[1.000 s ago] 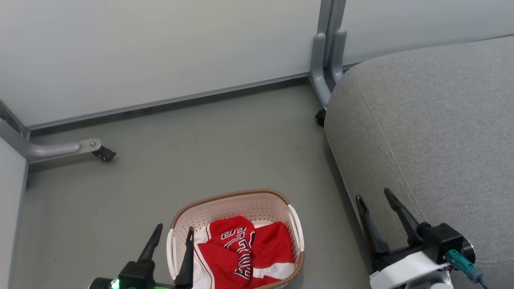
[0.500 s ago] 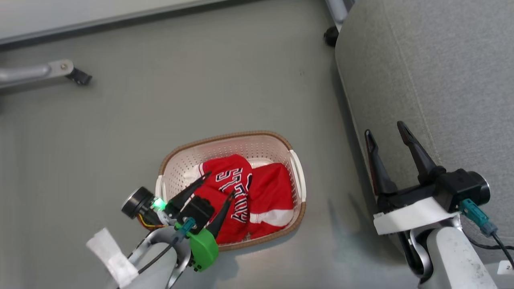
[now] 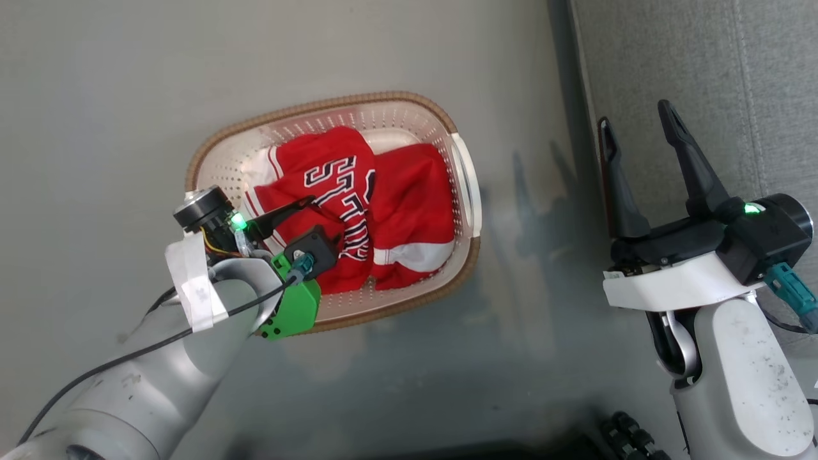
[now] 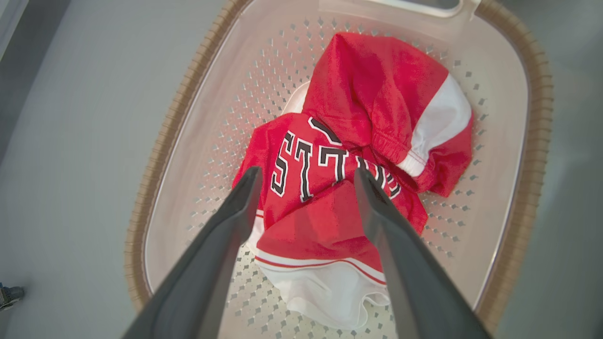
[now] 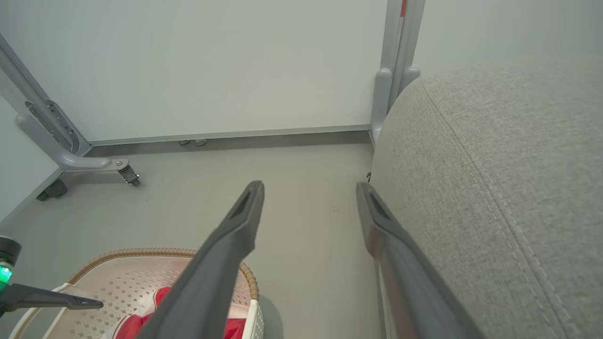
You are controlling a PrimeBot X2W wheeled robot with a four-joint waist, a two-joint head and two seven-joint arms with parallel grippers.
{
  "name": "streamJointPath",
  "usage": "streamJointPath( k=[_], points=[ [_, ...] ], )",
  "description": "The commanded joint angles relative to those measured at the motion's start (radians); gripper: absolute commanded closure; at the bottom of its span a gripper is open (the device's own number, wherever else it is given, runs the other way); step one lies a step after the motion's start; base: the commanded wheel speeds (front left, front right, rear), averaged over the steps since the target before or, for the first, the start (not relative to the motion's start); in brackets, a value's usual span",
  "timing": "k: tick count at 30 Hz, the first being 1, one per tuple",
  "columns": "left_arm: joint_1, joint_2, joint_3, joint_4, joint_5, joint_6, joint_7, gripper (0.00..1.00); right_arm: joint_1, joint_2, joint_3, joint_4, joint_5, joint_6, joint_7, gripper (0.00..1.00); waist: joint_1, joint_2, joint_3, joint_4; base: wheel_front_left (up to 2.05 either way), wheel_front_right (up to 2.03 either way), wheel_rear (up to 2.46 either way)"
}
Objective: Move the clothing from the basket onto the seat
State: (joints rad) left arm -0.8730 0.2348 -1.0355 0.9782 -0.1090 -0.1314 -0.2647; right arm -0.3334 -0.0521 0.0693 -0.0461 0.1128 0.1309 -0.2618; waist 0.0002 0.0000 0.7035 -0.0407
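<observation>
Your left gripper (image 4: 307,173) hangs over the near end of the basket (image 3: 332,102), its fingers (image 4: 221,245) spread wide and holding nothing, tips aimed down into the clothing (image 3: 409,204). In the left wrist view they straddle the lettered piece (image 4: 301,141); you cannot tell whether the tips are just above the fabric or brushing it. Both red pieces lie bunched together inside the basket, which sits on the floor (image 3: 96,96), and none is on the seat (image 3: 703,64) yet, so you are at the first pick. Next, lower until the tips sink into the cloth, then close on a thick fold near the lettering rather than the thin white hem. Lift well clear of the rim before you swing right; the shiny fabric may slip, and the second piece may drag along. Farther right, your right gripper (image 3: 634,114) stands open and empty between basket and seat, close beside the cushion's edge.
</observation>
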Motion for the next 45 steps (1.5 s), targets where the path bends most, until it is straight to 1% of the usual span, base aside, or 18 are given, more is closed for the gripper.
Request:
streamJointPath(
  k=[1, 4, 8, 12, 21, 25, 30, 31, 32, 33, 40, 45],
  points=[
    [-0.039, 0.007, -0.024, 0.027, -0.016, 0.002, 0.001, 0.00, -0.020, 0.000, 0.001, -0.009, 0.002, 0.000, -0.005, 0.00, -0.0002, 0.0000, 0.158, -0.058, 0.00, 0.00, 0.00],
    [-0.083, 0.004, -0.086, 0.081, -0.055, 0.002, 0.000, 0.00, -0.035, 0.001, 0.004, -0.017, 0.012, 0.000, -0.005, 0.00, -0.0002, 0.0000, 0.199, -0.069, 0.00, 0.00, 0.00],
    [-0.134, 0.008, -0.156, 0.119, -0.091, 0.002, 0.001, 0.00, -0.055, 0.001, 0.011, -0.027, 0.039, 0.000, -0.005, 0.00, -0.0002, 0.0000, 0.254, -0.081, 0.00, 0.00, 0.00],
    [-0.174, 0.019, -0.194, 0.149, -0.111, 0.002, 0.001, 0.00, -0.077, 0.001, 0.024, -0.032, 0.062, 0.000, -0.005, 0.00, -0.0002, 0.0000, 0.301, -0.094, 0.00, 0.00, 0.00],
    [-0.240, 0.022, -0.227, 0.246, -0.101, 0.002, 0.015, 0.00, -0.096, -0.001, 0.042, -0.033, 0.105, -0.001, -0.003, 0.00, -0.0002, 0.0000, 0.368, -0.119, 0.00, 0.00, 0.00],
    [-0.263, 0.027, -0.230, 0.270, -0.095, 0.008, 0.017, 0.00, -0.098, -0.003, 0.041, -0.031, 0.115, -0.001, -0.002, 0.00, -0.0002, 0.0000, 0.385, -0.123, 0.00, 0.00, 0.00],
    [-0.276, 0.025, -0.232, 0.289, -0.094, 0.016, 0.047, 0.00, -0.101, -0.004, 0.049, -0.030, 0.123, -0.001, -0.001, 0.00, -0.0002, 0.0000, 0.398, -0.126, 0.00, 0.00, 0.00],
    [-0.277, 0.024, -0.233, 0.292, -0.095, 0.016, 0.051, 0.43, -0.103, -0.004, 0.052, -0.029, 0.123, -0.001, -0.001, 0.00, -0.0002, 0.0000, 0.400, -0.127, 0.00, 0.00, 0.00],
    [-0.278, 0.024, -0.233, 0.293, -0.097, 0.017, 0.055, 0.57, -0.105, -0.004, 0.053, -0.028, 0.125, -0.001, -0.001, 0.00, -0.0002, 0.0000, 0.400, -0.127, 0.00, 0.00, 0.00],
    [-0.277, 0.024, -0.232, 0.296, -0.101, 0.017, 0.060, 1.00, -0.106, -0.004, 0.055, -0.027, 0.126, -0.001, -0.001, 0.00, -0.0002, 0.0000, 0.401, -0.128, 0.00, 0.00, 0.00],
    [-0.246, 0.014, -0.232, 0.303, -0.113, 0.014, 0.064, 1.00, -0.111, -0.005, 0.064, -0.019, 0.131, -0.002, -0.002, 0.00, -0.0002, 0.0000, 0.373, -0.127, 0.00, 0.00, 0.00],
    [-0.203, 0.005, -0.217, 0.305, -0.141, 0.029, 0.040, 1.00, -0.099, -0.005, 0.071, -0.012, 0.133, -0.002, -0.003, 0.00, -0.0002, 0.0000, 0.306, -0.121, 0.00, 0.00, 0.00]
  ],
)
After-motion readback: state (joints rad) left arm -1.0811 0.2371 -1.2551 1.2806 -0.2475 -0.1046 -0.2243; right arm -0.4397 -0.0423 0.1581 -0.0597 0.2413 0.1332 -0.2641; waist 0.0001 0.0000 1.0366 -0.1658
